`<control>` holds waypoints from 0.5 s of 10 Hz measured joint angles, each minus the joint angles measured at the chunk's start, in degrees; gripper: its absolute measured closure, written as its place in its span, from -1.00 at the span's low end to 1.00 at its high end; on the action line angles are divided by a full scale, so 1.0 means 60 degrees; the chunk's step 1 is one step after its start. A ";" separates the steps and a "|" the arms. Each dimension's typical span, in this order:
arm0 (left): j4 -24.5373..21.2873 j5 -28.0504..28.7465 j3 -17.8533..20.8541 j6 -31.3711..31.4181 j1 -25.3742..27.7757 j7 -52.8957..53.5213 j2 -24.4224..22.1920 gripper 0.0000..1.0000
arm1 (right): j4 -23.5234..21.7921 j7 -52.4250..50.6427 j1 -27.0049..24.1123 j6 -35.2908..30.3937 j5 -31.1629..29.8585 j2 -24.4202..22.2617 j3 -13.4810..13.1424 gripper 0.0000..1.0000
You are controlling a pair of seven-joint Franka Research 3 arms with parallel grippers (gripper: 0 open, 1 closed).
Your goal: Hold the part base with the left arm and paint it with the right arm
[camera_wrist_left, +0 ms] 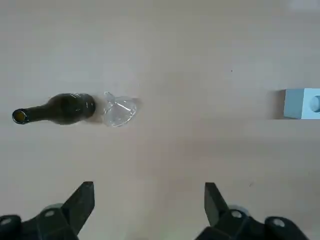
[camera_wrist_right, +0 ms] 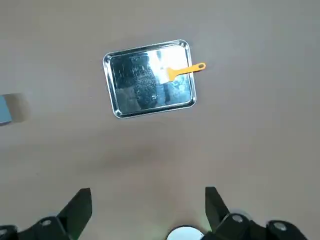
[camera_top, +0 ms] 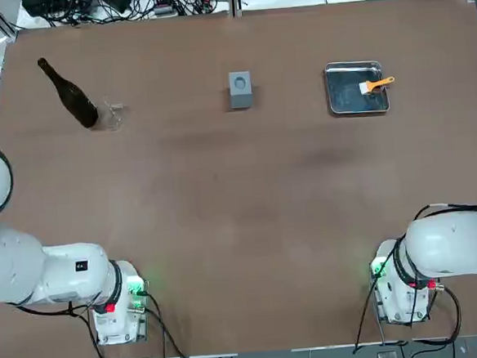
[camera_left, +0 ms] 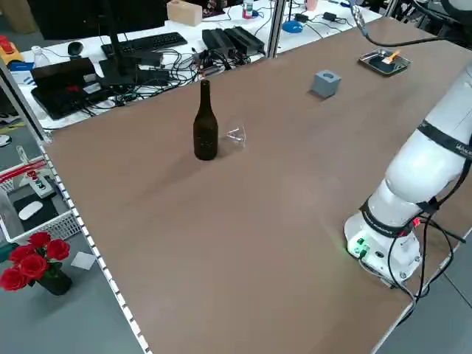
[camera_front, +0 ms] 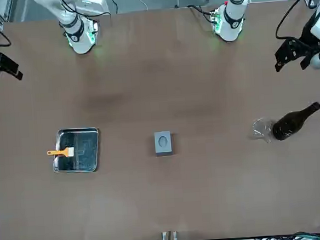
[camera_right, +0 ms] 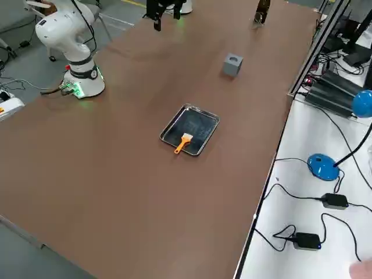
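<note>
Nearest to us, at the robot's edge of the brown table [camera_top: 250,227], we see the mounts of the left arm [camera_top: 81,272] and the right arm [camera_top: 456,246], set well apart, each with dark cables looping beside it.

Farther out, the left gripper [camera_wrist_left: 150,183] is raised over on the left side; its fingers are parted and released, with nothing between them. The right gripper [camera_wrist_right: 148,188] is likewise raised, over on the right side, its fingers spread wide and grasping nothing.

Beyond the mounts, toward the far side, we find the steel tray [camera_top: 357,97] on the right, flat on the table. A paint brush [camera_top: 377,85] lies in it, its pale bristles inside the tray and its orange handle crossing the rim on the right.

The part base [camera_top: 240,89], a small grey block, sits on the table between the tray and the bottle, well apart from both, its round hole facing up.

Out on the left, the dark bottle [camera_left: 206,125] stands upright, and a clear glass-like piece [camera_left: 236,136] is just beside it, on the side toward the block.

Past the far edge, we see a white desk carrying tangled black cables [camera_top: 136,4] and a keyboard [camera_left: 153,43].
</note>
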 joint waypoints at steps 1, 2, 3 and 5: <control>0.0002 0.0000 -0.0024 0.0011 -0.0018 -0.0007 0.0000 -0.95 | -0.0001 0.0000 -0.0016 -0.0027 0.0000 0.0001 -0.0039 -1.00; 0.0002 0.0000 -0.0055 0.0017 -0.0109 -0.0021 0.0020 -0.96 | -0.0008 0.0000 -0.0042 -0.0075 0.0000 0.0001 -0.0084 -1.00; 0.0001 0.0000 -0.0084 0.0017 -0.0335 -0.0075 0.0109 -0.96 | -0.0024 -0.0001 -0.0061 -0.0097 0.0000 0.0006 -0.0113 -1.00; 0.0002 -0.0001 -0.0343 0.0077 -0.0632 -0.0301 0.0362 -0.96 | -0.0031 -0.0443 -0.0176 -0.0065 0.0000 0.0040 -0.0148 -1.00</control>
